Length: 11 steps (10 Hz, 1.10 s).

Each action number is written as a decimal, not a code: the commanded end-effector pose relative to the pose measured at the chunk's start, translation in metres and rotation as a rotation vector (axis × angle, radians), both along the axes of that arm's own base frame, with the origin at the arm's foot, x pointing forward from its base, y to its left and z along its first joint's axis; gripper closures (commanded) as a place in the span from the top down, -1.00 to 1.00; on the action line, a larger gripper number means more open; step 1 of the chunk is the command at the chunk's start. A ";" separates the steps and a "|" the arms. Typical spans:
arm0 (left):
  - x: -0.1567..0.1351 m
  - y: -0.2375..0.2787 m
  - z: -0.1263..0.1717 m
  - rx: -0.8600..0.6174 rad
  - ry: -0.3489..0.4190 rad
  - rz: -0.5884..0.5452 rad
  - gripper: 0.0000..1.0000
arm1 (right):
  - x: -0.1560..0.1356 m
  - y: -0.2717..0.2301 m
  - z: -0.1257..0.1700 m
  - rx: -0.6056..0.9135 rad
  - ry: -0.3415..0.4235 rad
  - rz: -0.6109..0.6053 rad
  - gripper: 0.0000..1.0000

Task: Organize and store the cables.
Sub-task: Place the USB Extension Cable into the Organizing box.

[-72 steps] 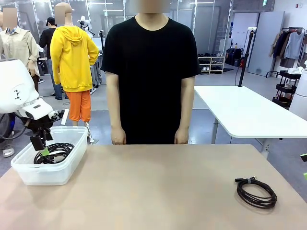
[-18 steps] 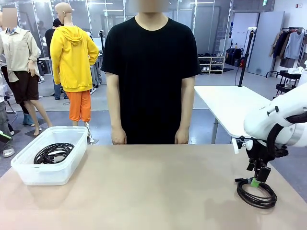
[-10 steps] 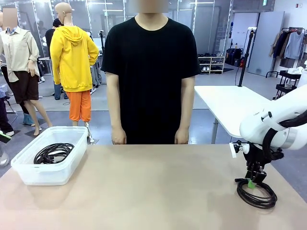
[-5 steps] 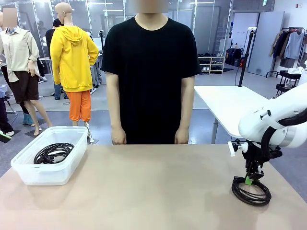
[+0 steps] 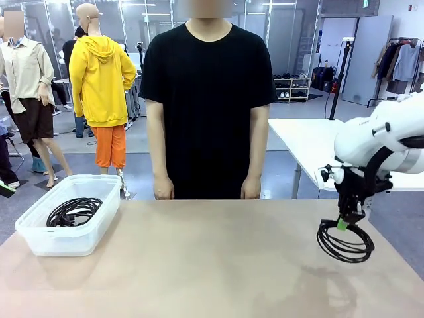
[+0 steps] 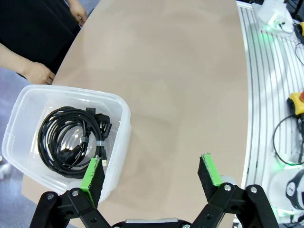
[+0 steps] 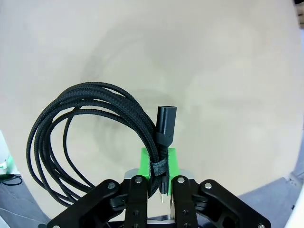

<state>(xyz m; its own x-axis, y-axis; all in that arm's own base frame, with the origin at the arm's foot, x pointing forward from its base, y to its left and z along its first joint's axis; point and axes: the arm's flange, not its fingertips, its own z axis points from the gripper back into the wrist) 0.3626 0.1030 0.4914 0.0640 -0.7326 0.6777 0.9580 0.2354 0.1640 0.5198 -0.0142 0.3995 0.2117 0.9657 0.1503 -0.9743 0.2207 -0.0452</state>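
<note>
Just lifted off the tan table (image 5: 199, 265): round coil of thin black cable (image 5: 344, 242), pinched tight in right gripper (image 5: 342, 223). Next, over to clear plastic bin (image 5: 40, 242) at nine o'clock. Left gripper (image 6: 152, 170) spread wide, empty.

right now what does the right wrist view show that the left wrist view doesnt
Right wrist view alone: the right gripper shut on a coiled black cable at its tie, a chunky plug end standing up beside the green pads, the coil hanging above the table.

Left wrist view alone: the left gripper open above the table, a clear plastic bin with another coiled cable inside, and the person's hands at the far edge.

Both: the tan tabletop.
</note>
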 end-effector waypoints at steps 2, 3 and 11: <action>0.001 -0.001 0.002 -0.013 0.010 0.010 1.00 | -0.006 0.037 0.020 -0.073 -0.031 -0.020 -1.00; 0.001 -0.001 0.002 -0.013 0.010 0.010 1.00 | -0.005 0.058 0.025 -0.090 -0.039 -0.009 -1.00; 0.001 -0.001 0.002 -0.013 0.010 0.010 1.00 | 0.015 0.336 0.013 -0.095 -0.014 0.226 -1.00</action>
